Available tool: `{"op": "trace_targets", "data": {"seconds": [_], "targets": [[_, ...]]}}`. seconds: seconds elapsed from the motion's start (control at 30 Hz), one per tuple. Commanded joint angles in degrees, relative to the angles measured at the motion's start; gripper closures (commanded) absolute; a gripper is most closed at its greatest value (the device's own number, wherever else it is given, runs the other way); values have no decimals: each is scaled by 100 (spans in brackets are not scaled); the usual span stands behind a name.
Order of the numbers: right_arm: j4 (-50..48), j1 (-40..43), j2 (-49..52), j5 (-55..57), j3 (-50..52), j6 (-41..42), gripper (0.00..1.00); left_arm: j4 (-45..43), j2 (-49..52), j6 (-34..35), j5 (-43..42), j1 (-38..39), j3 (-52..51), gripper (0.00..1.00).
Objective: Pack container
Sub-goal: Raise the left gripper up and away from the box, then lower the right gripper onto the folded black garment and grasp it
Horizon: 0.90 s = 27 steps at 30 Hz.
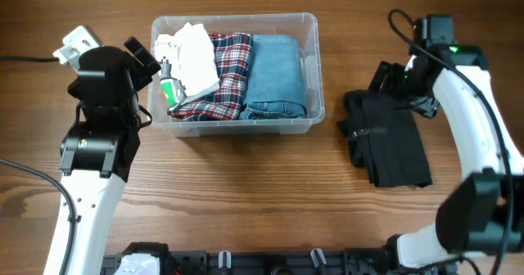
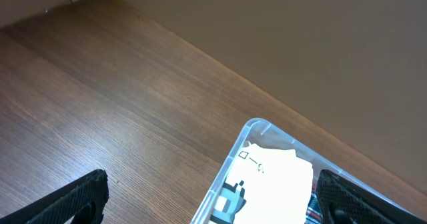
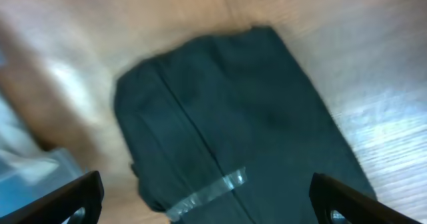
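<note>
The container point(image 1: 313, 31) sits mid-table point(image 1: 246, 193), holding jeans point(image 1: 277, 74), a plaid shirt point(image 1: 231, 70) and an indistinct white bundle point(image 1: 195, 56). The left gripper point(image 1: 146, 60) hovers beside it, fingers apart. The right gripper point(image 3: 207, 199), spread wide, hangs over a blurred black garment point(image 3: 253, 124).

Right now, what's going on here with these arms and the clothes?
It's a packing job: folded clothes go into the clear bin. A white item, a plaid shirt and jeans already lie inside. A black garment lies on the table to the bin's right, with the right pincer open over it. The left pincer is open too, by the bin's left end, holding nothing.
</note>
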State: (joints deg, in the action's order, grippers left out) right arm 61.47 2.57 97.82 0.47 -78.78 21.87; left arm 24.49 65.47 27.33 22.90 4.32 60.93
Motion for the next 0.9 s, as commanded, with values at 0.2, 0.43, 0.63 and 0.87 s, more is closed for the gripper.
{"op": "trace_targets", "data": {"seconds": [0.2, 0.43, 0.63, 0.87], "targets": [[1086, 2, 256, -70, 55, -739, 0, 4, 22, -4, 116, -33, -15, 0], [1110, -299, 256, -1016, 520, -1591, 0, 4, 22, -4, 116, -33, -15, 0], [437, -1228, 258, 94, 1014, -1563, 0, 4, 22, -4, 116, -33, -15, 0], [-227, -1521, 258, 1178, 1102, -516, 0, 4, 22, -4, 116, -33, -15, 0]]}}
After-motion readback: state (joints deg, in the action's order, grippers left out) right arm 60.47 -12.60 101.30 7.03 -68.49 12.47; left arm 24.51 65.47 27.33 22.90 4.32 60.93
